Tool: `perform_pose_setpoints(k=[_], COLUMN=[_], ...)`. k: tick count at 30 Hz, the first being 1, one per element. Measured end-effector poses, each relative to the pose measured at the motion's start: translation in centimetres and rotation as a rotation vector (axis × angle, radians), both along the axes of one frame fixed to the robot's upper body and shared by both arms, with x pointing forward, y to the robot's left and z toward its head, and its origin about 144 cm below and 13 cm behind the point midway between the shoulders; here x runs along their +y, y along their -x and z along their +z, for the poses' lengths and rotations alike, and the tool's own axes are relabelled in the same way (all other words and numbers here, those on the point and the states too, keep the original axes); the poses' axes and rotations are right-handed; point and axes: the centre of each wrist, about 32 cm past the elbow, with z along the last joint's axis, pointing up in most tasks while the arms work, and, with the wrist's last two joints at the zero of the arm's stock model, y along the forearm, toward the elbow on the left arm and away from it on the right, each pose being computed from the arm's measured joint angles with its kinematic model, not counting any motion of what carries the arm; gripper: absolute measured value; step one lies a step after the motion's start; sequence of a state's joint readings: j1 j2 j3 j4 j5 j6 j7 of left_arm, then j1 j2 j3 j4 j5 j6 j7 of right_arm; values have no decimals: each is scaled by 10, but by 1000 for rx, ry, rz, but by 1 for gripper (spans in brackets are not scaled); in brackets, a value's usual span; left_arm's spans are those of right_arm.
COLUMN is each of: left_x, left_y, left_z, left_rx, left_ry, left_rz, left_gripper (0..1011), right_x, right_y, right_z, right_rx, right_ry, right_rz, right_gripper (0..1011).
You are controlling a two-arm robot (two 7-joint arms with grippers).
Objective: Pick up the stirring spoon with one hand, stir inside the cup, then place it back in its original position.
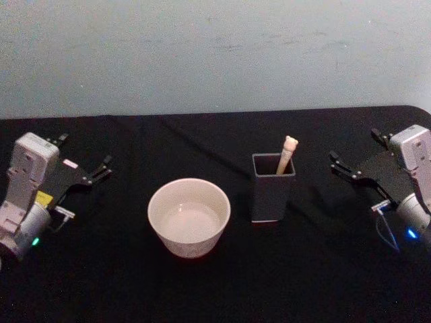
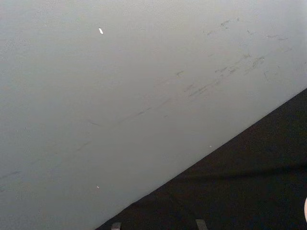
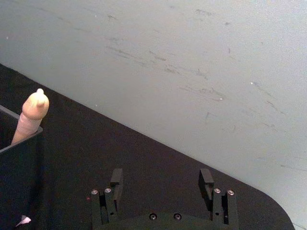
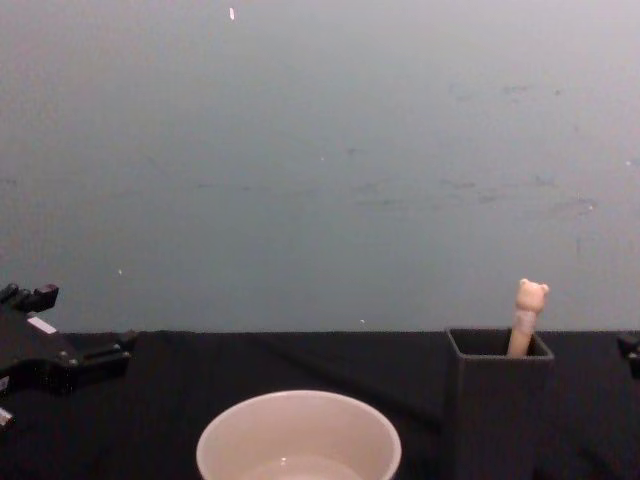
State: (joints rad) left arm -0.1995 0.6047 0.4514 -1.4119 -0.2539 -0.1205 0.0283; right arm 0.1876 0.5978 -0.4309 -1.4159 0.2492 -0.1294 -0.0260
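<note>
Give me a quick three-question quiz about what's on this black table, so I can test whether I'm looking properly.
1. Fill in: the cup sits on the robot's ___ of the dark grey holder.
2. The stirring spoon is: A in the cup, B standing in the holder, C lying outside both.
3. True or false: the left gripper and the right gripper are both open and hold nothing.
Key: 1 left; 2 B; 3 true.

bear-topped spoon [image 1: 287, 154] leans in grey holder [image 1: 272, 188] beside cream cup [image 1: 189, 217].
</note>
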Motion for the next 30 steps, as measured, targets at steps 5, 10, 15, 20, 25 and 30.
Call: perform_pose_setpoints(k=[5,10,15,20,25,30], left_x=[0,0,0,0,0,0], left_y=[0,0,0,0,0,0], left_z=[0,0,0,0,0,0], left_rx=[0,0,0,0,0,0], left_ry=[0,0,0,0,0,0], left_rz=[0,0,0,0,0,0], left_gripper=[1001,1001,1001,1002,1001,1001], right_x=[-3,-7,-12,-10,-3,7], right_y=[8,20,34,41,39,31], right_z=[2,6,12,15,17,18], right_rx=[0,6,19,38,45,52], right_ry=[-18,-41,-88,-143,-182,-218], right_rz=[13,49,123,213,274,307], right_gripper=[1004,1004,1004,1004,1004,1004])
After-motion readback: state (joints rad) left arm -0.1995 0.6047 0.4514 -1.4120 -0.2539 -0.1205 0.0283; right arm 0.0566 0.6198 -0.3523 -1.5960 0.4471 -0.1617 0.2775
